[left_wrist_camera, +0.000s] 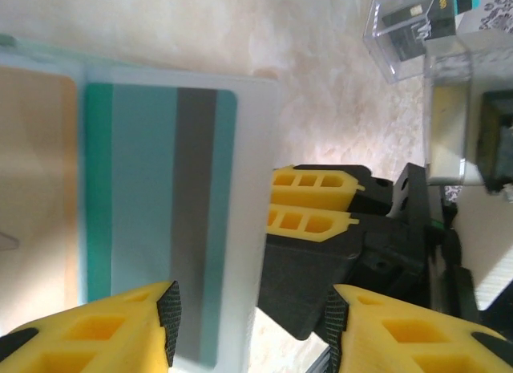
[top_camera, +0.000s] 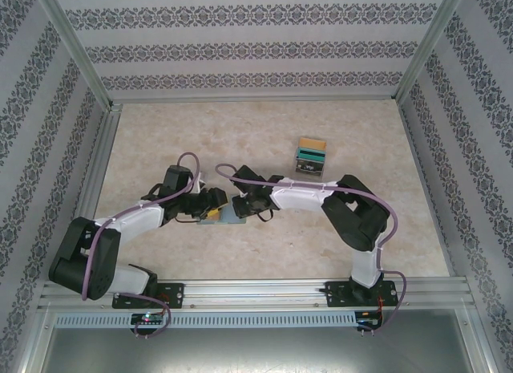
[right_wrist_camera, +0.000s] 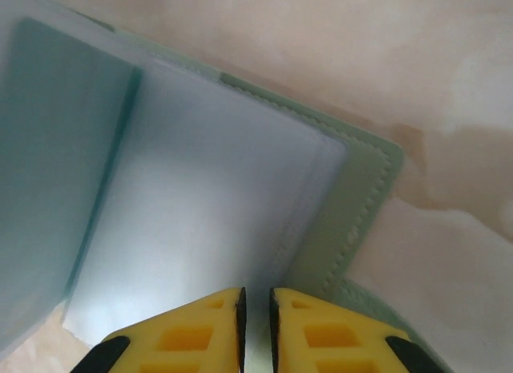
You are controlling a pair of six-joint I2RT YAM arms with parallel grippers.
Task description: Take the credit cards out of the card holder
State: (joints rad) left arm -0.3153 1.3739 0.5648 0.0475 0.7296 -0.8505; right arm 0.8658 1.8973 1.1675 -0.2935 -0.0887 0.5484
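- From the top camera, the grey-green soft folding card holder (top_camera: 221, 219) lies open on the beige marbled table (top_camera: 240, 132), near its middle. The left gripper (top_camera: 212, 203) and right gripper (top_camera: 240, 204) meet over it. A clear plastic box (top_camera: 311, 155) holding coloured cards stands well apart, farther back on the right.
- The left wrist camera adds detail. A teal plastic credit card (left_wrist_camera: 152, 212) with a grey stripe sits inside a clear sleeve. A pale orange card (left_wrist_camera: 36, 188) sits in the sleeve beside it.
- The left gripper (left_wrist_camera: 250, 309) is released, and its yellow fingers (left_wrist_camera: 120, 325) straddle the sleeve's corner with a gap left.
- This view also shows the right gripper (left_wrist_camera: 276, 203) at the sleeve's edge.
- The right wrist camera shows the holder's stitched green cover (right_wrist_camera: 357, 220) and the right gripper (right_wrist_camera: 256, 305) slightly open over the card holder.
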